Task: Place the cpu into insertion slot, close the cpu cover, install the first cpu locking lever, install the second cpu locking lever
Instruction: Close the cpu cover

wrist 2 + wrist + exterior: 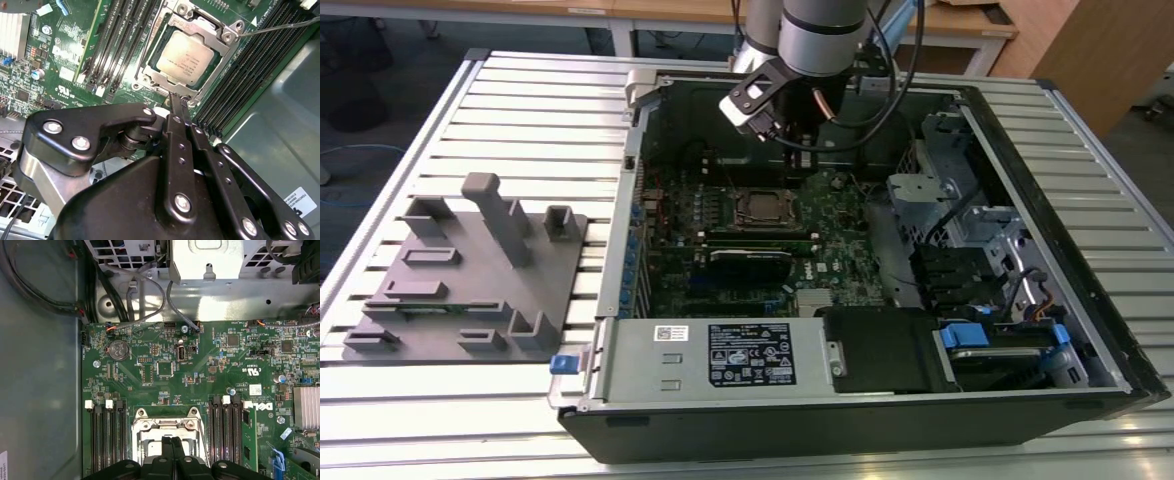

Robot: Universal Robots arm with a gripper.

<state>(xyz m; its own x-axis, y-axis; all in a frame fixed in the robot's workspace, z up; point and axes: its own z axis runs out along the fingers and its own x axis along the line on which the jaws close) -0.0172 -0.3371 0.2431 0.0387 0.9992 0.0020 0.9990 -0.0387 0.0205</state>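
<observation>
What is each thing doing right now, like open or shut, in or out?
cpu: sitting in the insertion slot, silver top up.
cpu cover: lying down over the cpu's edges.
locking lever: sticking out sideways, seemingly not latched.
gripper: shut, holding nothing, at the slot's edge.
computer case: side open.

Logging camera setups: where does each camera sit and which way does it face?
Exterior view: above, looking down into the open computer case; arm and claw show.
First wrist view: on the arm, facing the circuit board; claw shows.
Second wrist view: on the arm, facing the cpu; claw shows.
Both wrist views share the cpu cover.
</observation>
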